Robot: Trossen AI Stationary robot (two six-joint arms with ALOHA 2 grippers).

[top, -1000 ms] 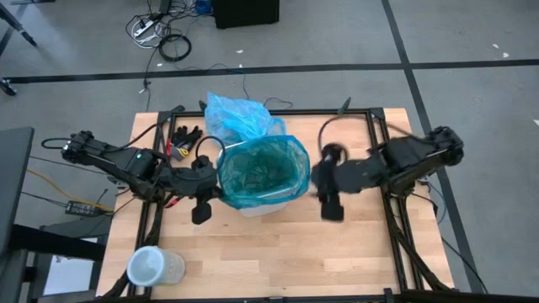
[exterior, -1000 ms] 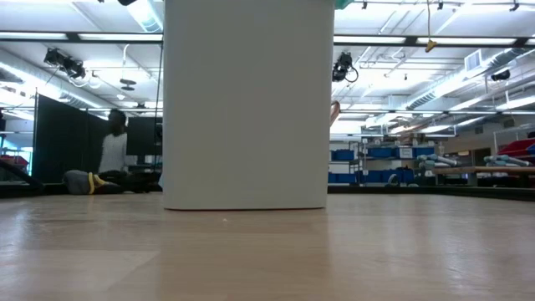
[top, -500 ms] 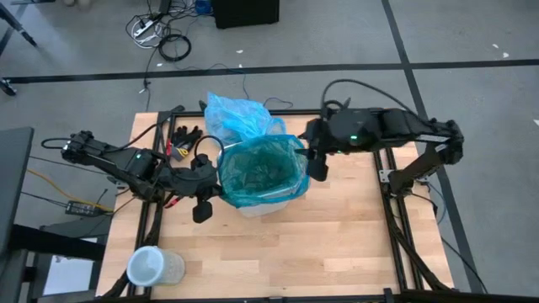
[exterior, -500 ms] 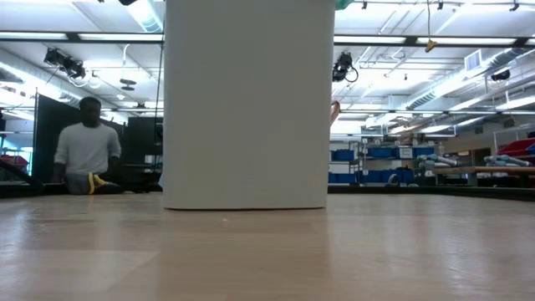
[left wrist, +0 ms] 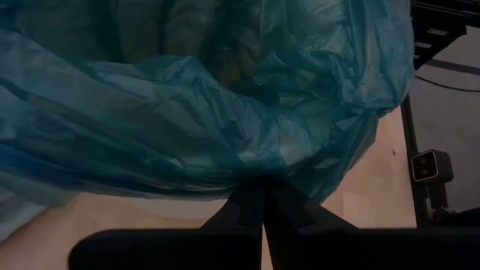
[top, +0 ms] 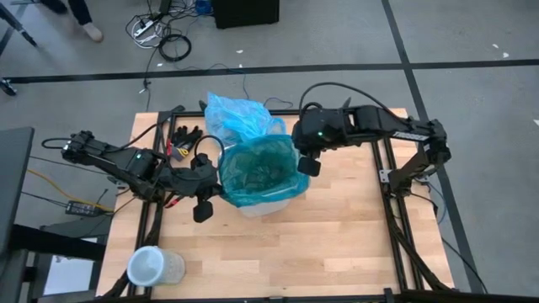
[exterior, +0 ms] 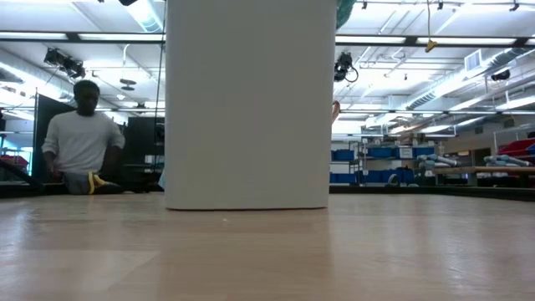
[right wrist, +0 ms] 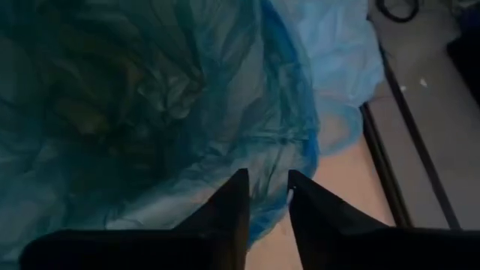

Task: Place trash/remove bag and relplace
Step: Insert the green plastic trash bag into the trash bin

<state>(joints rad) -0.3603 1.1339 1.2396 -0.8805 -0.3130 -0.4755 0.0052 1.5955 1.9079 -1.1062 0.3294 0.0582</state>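
A white bin [exterior: 248, 104] stands mid-table, lined with a darker teal-green plastic bag [top: 261, 172] whose rim folds over its top. The light sky-blue bag [top: 240, 114] lies crumpled on the table just behind the bin. My left gripper [top: 221, 174] is at the bin's left rim, shut on the teal bag. At the right rim is my right gripper [top: 301, 163]. Its fingers stand a little apart, and the teal bag's folded rim [right wrist: 268, 176] shows in the gap just past their tips. Only dim shapes show inside the bag; I cannot make out the trash. My left gripper pinches a bunched fold of the teal bag's overhanging rim [left wrist: 262, 174] between its two fingertips, on the bin's left side. It comes slanting down from the table's left. The plastic gathers into creases at the fingers. My right gripper: I cannot tell whether its fingers touch the rim.
Black gloves [top: 185, 135] lie at the far left beside the blue bag. A clear lidded container [top: 154, 267] stands at the near left corner. Black frame rails [top: 389, 177] run along the table's sides. A person [exterior: 79, 146] is beyond the table.
My right gripper has swung from the open table right of the bin toward the far edge and then left, to the bin's right rim. My left gripper and the bags have kept still. The person beyond the table has turned and shifted.
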